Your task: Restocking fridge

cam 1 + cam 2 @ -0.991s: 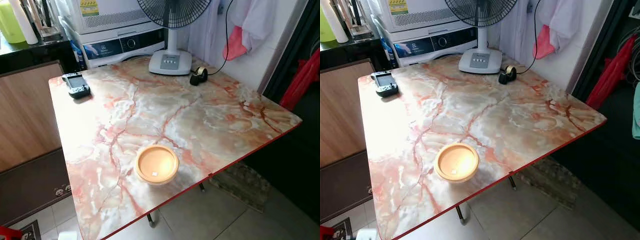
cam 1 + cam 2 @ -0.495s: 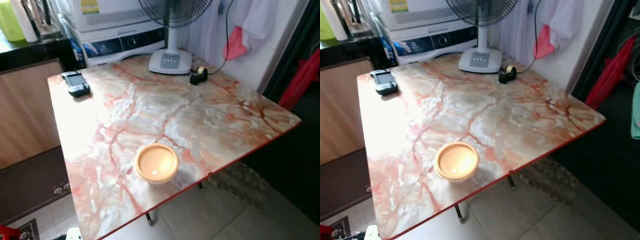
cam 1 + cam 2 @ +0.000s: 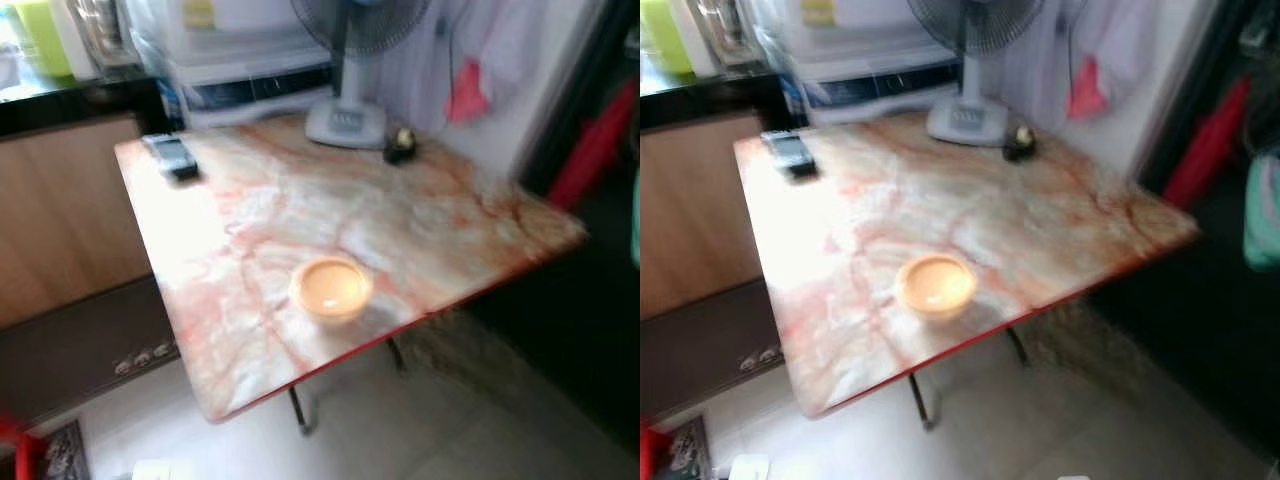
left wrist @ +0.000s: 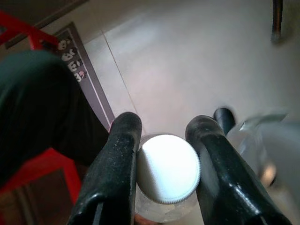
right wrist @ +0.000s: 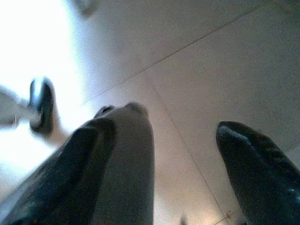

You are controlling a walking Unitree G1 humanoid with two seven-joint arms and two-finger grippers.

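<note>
A folding table [image 3: 430, 235] with a pink-and-cream marble-patterned top and a red edge fills the middle of the frame, blurred. Lower centre on it sits a shallow orange bowl [image 3: 330, 289]. A dark handheld device [image 3: 171, 155] lies at the upper left corner. A white fan base [image 3: 345, 123] and a small dark tape dispenser [image 3: 401, 146] stand at the top edge.
</note>
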